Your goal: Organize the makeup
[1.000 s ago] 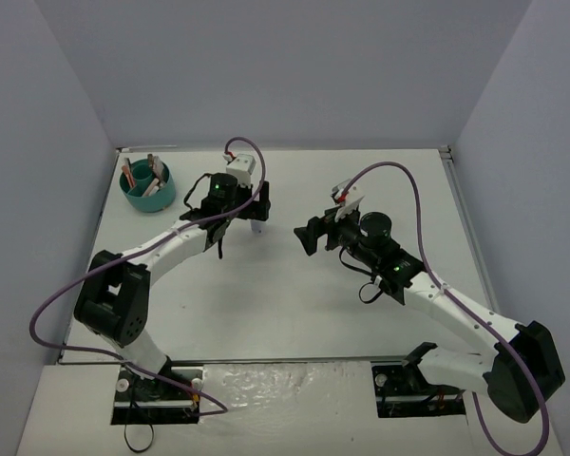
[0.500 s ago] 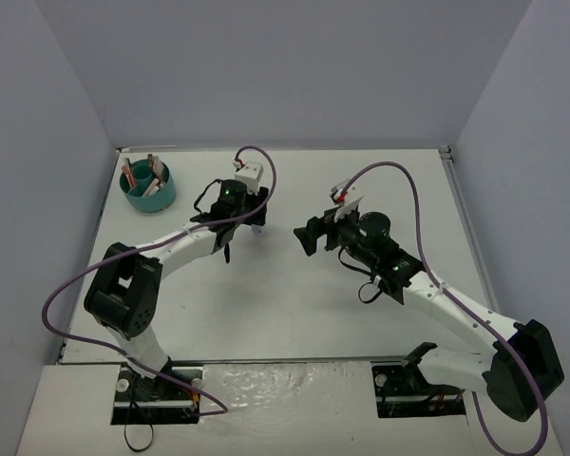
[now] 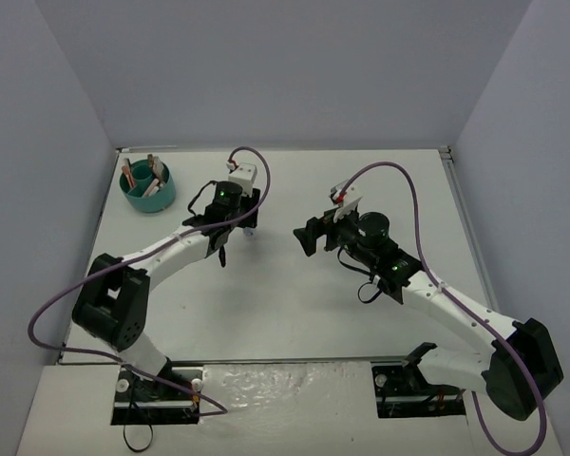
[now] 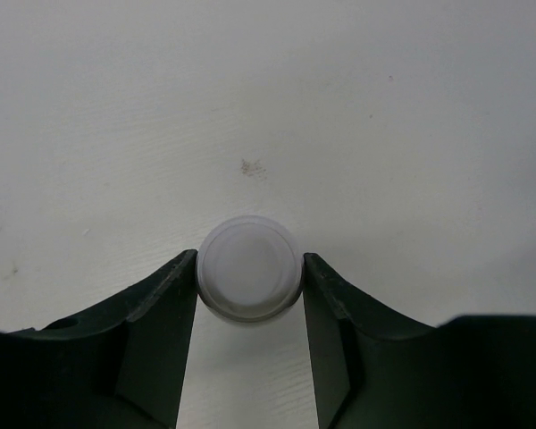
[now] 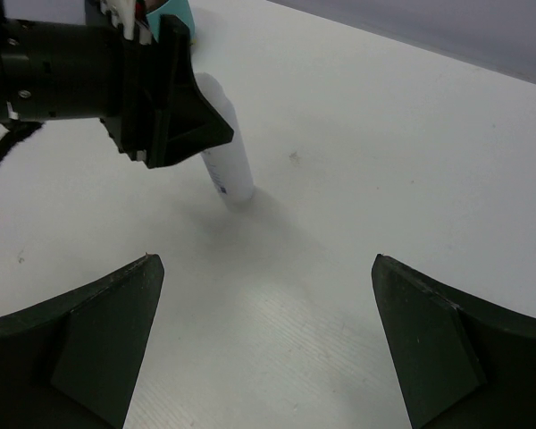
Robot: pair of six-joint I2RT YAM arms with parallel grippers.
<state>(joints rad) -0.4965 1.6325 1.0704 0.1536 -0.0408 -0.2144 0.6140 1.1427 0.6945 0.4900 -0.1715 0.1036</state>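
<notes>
White bottle (image 4: 248, 268) held just off bench (image 4: 339, 107), left pincer (image 4: 249, 273) closed snug on it, right pincer (image 5: 266, 264) wide open, empty; grasp step, next likely needs move toward teal tub (image 3: 149, 187).

I can read nothing here. The white bottle (image 5: 230, 161) carries small bluish print on its side, just below the left jaws, too blurred to make out.

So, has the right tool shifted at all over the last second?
No. The right tool is at the same spot relative to the teal tub as before, open and pointing toward the white bottle.
</notes>
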